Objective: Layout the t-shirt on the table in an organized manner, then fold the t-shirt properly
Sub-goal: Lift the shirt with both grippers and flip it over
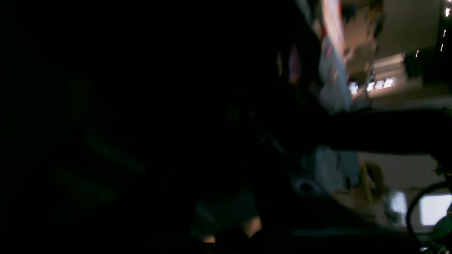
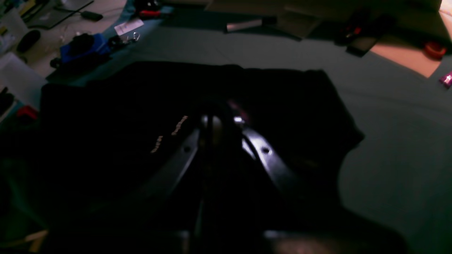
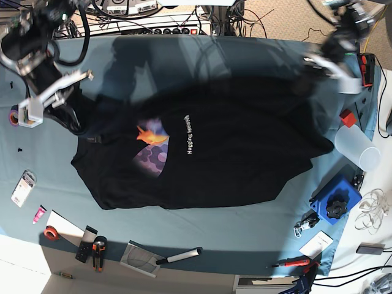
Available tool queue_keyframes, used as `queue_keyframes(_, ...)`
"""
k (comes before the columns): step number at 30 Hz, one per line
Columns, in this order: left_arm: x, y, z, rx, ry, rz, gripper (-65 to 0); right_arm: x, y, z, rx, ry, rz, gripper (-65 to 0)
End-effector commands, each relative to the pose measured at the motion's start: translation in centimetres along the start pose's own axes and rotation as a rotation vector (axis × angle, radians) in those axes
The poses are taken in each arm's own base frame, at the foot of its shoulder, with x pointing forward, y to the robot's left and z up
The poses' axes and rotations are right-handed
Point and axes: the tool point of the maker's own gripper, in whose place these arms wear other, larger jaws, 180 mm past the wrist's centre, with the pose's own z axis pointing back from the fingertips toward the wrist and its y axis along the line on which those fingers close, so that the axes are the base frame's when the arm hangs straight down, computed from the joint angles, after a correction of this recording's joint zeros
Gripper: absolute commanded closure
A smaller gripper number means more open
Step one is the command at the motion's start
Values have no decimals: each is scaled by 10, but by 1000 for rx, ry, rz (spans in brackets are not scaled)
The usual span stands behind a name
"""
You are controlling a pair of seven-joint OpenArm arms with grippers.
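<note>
In the base view the t-shirt (image 3: 226, 153) lies spread over the middle of the table (image 3: 202, 236), black, with its orange and purple print and a line of pale lettering showing near its centre. Its upper part looks lifted and stretched between the two arms, and it is blurred towards the far right corner of the table.

The right gripper (image 3: 78, 127) sits near the far left edge of the table, at the shirt's left shoulder. In the right wrist view its jaws are pressed together on a pinch of black cloth, with the rest of the shirt hanging and spreading beyond the fingertips (image 2: 212, 121) over the teal cover.

The left gripper (image 3: 318, 67) is near the far right corner, smeared by motion, at the edge of the raised fabric. Its own camera is almost wholly dark, filled by black cloth close to the lens, so the jaws themselves cannot be made out there; it is clenched, and the shirt edge drawn up to it suggests it has cloth in its grip.

Along the right edge stand a blue box (image 3: 335, 201) and a clear plastic cup (image 3: 357, 149), both just beside the shirt's hem. A roll of red tape (image 3: 51, 233) lies near the near left corner.
</note>
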Motion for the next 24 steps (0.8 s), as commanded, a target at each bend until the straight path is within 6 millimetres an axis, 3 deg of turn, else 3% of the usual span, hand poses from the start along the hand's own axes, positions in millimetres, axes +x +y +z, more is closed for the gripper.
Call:
queue_keyframes(1, 14, -5, 8, -19, -45, -19, 0, 15, 7, 6, 9, -60, 29, 0)
queue_keyframes(8, 40, -8, 37, -59, -120, -64, 0, 5, -8, 31, -89, -83, -60, 0)
queue_keyframes(14, 59, 3, 57, -1, -147, -135, 0, 21, -20, 38, -128, -148, -36, 0)
queue_keyframes(18, 100, -3, 64, 5, -212, -240, 0, 52, -30, 35, -155, -246, 27, 0)
queue_keyframes(24, 177, -38, 60, -63, -328, -471, 0, 111, -51, 39, -243, -428, 151, 0)
